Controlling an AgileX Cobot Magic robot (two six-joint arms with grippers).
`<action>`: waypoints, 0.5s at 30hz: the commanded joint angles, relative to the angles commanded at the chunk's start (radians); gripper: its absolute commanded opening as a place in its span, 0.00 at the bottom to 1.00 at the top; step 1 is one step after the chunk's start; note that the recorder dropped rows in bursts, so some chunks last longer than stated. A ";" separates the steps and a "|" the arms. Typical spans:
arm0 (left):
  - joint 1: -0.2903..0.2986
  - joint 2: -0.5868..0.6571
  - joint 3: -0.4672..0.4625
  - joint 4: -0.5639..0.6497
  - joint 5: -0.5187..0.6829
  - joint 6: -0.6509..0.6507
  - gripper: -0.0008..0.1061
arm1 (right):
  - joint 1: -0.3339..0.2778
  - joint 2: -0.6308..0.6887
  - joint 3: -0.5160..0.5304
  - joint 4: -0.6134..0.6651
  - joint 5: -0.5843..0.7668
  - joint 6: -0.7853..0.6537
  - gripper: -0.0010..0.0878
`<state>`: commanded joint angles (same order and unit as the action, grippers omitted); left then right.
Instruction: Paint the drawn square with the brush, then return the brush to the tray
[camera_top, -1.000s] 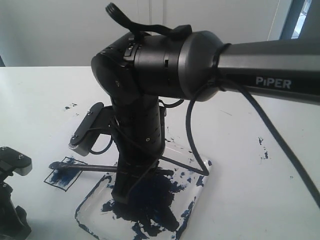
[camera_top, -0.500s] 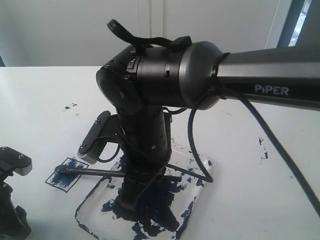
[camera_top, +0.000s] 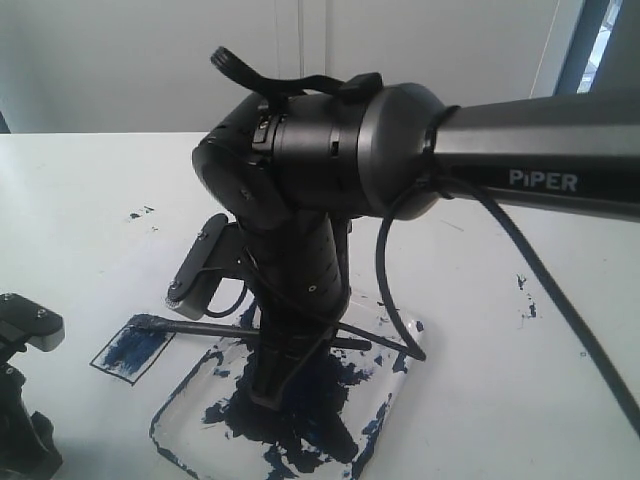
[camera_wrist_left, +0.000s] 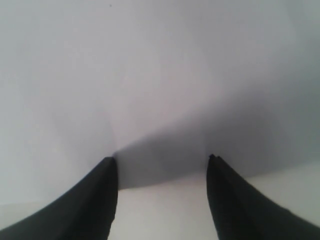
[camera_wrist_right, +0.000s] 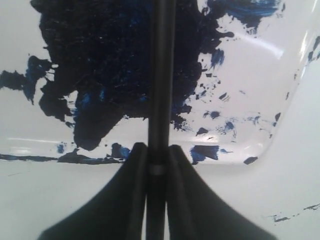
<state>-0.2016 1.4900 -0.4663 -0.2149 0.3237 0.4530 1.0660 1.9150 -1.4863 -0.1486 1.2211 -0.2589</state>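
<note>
white "piper" lettering (camera_top: 545, 180) on the right arm (camera_top: 540, 125) (its dark forearm, exterior view)

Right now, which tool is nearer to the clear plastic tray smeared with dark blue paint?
Right. The right tool hangs over the tray, shut on the thin black brush. The left tool, open, sits apart, left of it in the exterior view.

White table (camera_top: 80, 180) — blue paint specks (camera_top: 521, 282), rt side.

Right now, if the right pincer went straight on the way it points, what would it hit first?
Most likely the tray, at its dark paint blot. The right pincer, shut on the brush, points down onto it. How near it is, I can't tell.
</note>
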 joint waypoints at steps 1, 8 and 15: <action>0.000 0.000 0.000 0.000 0.000 0.000 0.56 | 0.000 0.000 0.000 0.016 0.000 -0.010 0.01; 0.000 0.000 0.000 0.000 -0.002 0.000 0.56 | 0.000 -0.007 0.000 0.090 0.000 -0.057 0.01; 0.000 0.000 0.000 0.000 0.000 0.000 0.56 | 0.000 -0.021 0.000 -0.060 0.000 0.026 0.01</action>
<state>-0.2016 1.4900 -0.4663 -0.2149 0.3241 0.4530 1.0660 1.8935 -1.4863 -0.2083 1.2211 -0.2326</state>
